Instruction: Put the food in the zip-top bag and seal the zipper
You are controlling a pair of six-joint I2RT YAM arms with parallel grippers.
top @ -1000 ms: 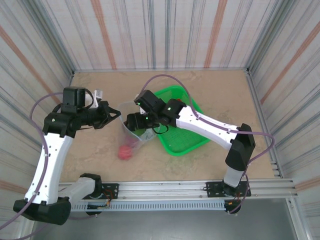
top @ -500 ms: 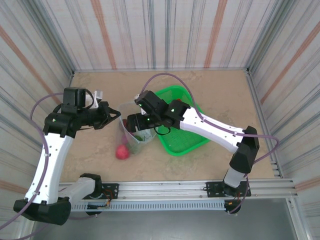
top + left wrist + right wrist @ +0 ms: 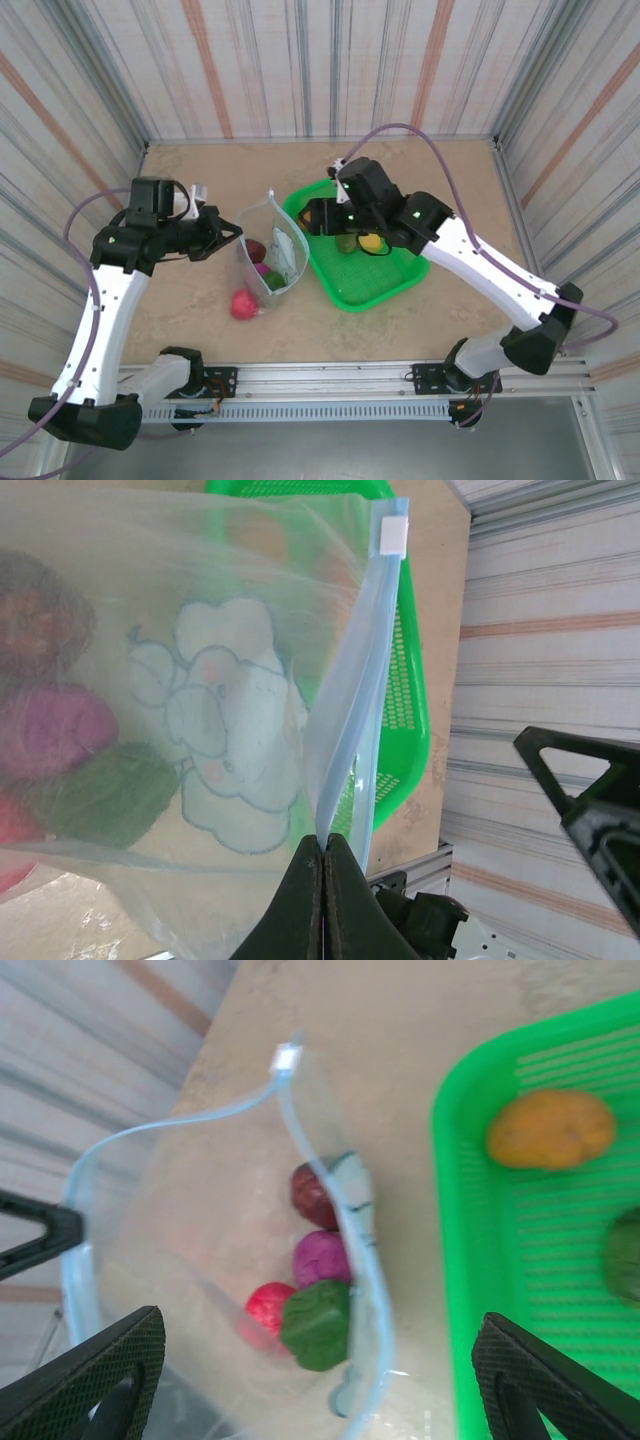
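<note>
The food [image 3: 322, 1258] sits partly in the zip-top bag [image 3: 285, 250] (maroon, magenta, green), upright between the arms. The right gripper [image 3: 320, 1360] has pulled back from its mouth over the green basket [image 3: 372, 290], jaws wide and empty, likely for another pick. The left gripper [image 3: 322, 875] pinches the zipper [image 3: 355, 710].

Both arms are made of smooth white tubes joined by chunky black parts. The left arm [image 3: 98, 300] has a square black box [image 3: 150, 195] near its end. The right arm [image 3: 480, 262] has a tiny green light [image 3: 352, 207] on one black part. A thin purple cable [image 3: 85, 205] runs along the left arm, and another purple cable [image 3: 420, 132] runs along the right one. Each arm has a black base [image 3: 185, 372] bolted to a silver rail [image 3: 330, 378]. The left jaws have slim, smooth black fingers [image 3: 300, 900]. The right jaws have black fingers [image 3: 90, 1370] with a criss-cross pattern.
</note>
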